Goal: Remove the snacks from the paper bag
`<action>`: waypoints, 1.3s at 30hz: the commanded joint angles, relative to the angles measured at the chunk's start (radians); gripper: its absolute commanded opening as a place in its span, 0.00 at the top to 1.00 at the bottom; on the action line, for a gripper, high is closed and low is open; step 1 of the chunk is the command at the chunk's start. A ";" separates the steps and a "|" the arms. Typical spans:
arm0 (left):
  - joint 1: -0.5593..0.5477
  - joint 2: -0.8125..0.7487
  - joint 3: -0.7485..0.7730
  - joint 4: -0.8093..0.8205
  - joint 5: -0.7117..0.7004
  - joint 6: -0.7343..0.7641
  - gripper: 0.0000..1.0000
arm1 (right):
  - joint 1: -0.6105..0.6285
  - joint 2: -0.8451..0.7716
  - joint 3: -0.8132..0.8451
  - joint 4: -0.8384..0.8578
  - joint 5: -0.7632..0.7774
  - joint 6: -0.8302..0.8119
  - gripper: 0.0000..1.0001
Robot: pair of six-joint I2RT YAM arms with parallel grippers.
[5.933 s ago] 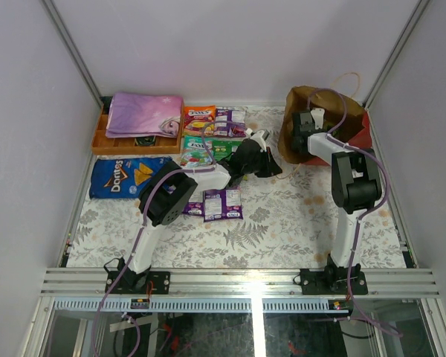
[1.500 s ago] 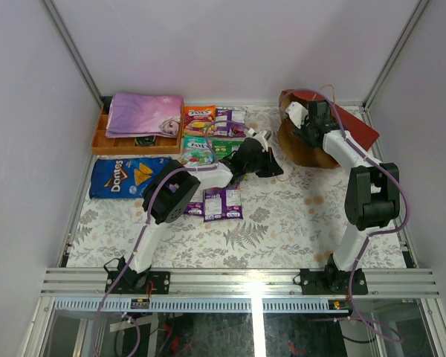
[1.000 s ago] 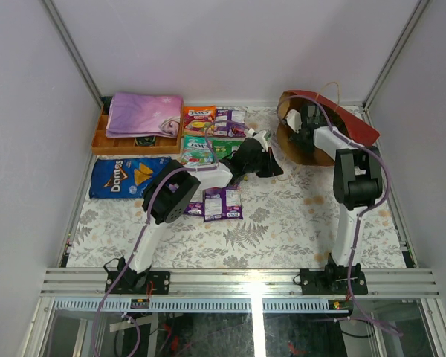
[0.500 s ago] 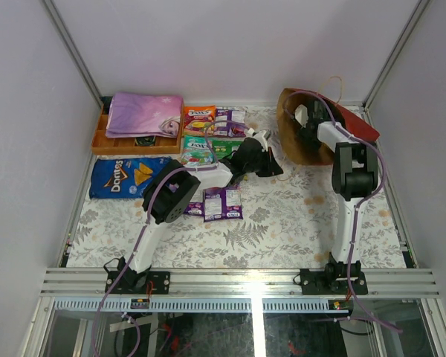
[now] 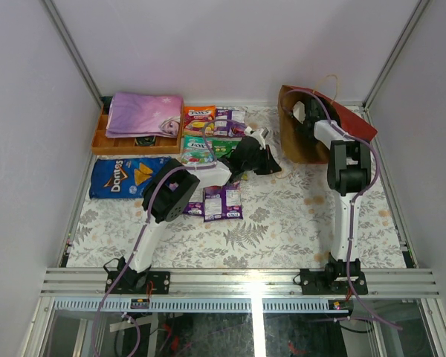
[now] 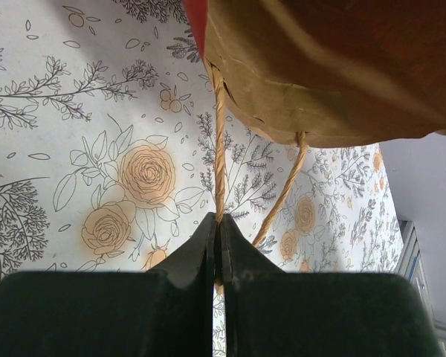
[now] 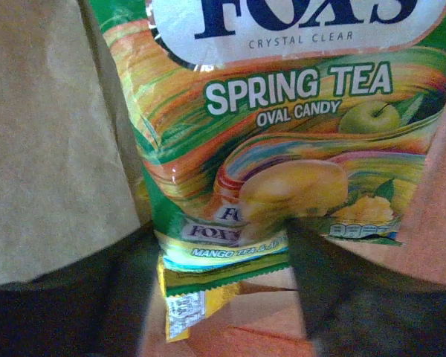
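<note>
The red paper bag (image 5: 316,128) lies at the back right, its brown inside facing left. My left gripper (image 5: 272,168) is shut on one string handle (image 6: 220,167) low down beside the bag. My right gripper (image 5: 302,119) is inside the bag. It is open, its dark fingers (image 7: 334,290) either side of the lower end of a green Fox's Spring Tea packet (image 7: 267,134). A yellow packet (image 7: 182,309) peeks out beneath it. On the table lie orange (image 5: 199,114), purple (image 5: 230,123), green (image 5: 198,152) and purple (image 5: 221,202) packets and the blue Doritos bag (image 5: 126,176).
An orange tray (image 5: 102,141) with a folded purple-pink cloth (image 5: 143,114) stands at the back left. White walls close in the left, back and right. The right arm's elbow (image 5: 349,167) rises in front of the bag.
The right arm has swung and reached further into the bag, which still lies tilted at the back right. The left gripper has kept hold of the handle without moving.
</note>
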 commanded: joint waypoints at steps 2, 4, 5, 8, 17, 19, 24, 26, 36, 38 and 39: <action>-0.004 0.020 0.020 -0.001 0.025 0.017 1.00 | -0.026 0.044 0.029 0.050 0.008 0.032 0.49; -0.003 0.023 0.023 -0.002 0.027 0.016 1.00 | -0.026 0.041 0.031 0.060 0.010 0.032 0.61; -0.002 0.024 0.024 -0.002 0.026 0.015 1.00 | -0.026 0.035 0.031 0.066 0.008 0.034 0.67; -0.003 0.028 0.027 -0.003 0.028 0.015 1.00 | -0.026 0.012 0.028 0.076 -0.005 0.049 0.91; 0.000 0.044 0.043 -0.006 0.037 0.008 1.00 | 0.020 -0.203 -0.105 0.063 -0.134 0.123 1.00; 0.000 0.046 0.045 -0.009 0.037 0.008 1.00 | 0.043 -0.287 -0.135 0.042 -0.187 0.159 1.00; 0.000 0.043 0.047 -0.013 0.032 0.012 1.00 | 0.098 -0.467 -0.208 0.070 -0.223 0.256 1.00; 0.000 0.042 0.049 -0.014 0.033 0.013 1.00 | 0.118 -0.526 -0.216 0.070 -0.217 0.277 1.00; 0.002 0.041 0.057 -0.014 0.032 0.014 1.00 | 0.188 -0.882 -0.331 0.124 -0.323 0.588 1.00; 0.007 0.040 0.062 -0.012 0.035 0.013 1.00 | 0.209 -0.953 -0.405 0.178 -0.355 0.688 1.00; 0.011 0.036 0.062 -0.011 0.039 0.013 1.00 | 0.215 -0.976 -0.429 0.183 -0.378 0.727 1.00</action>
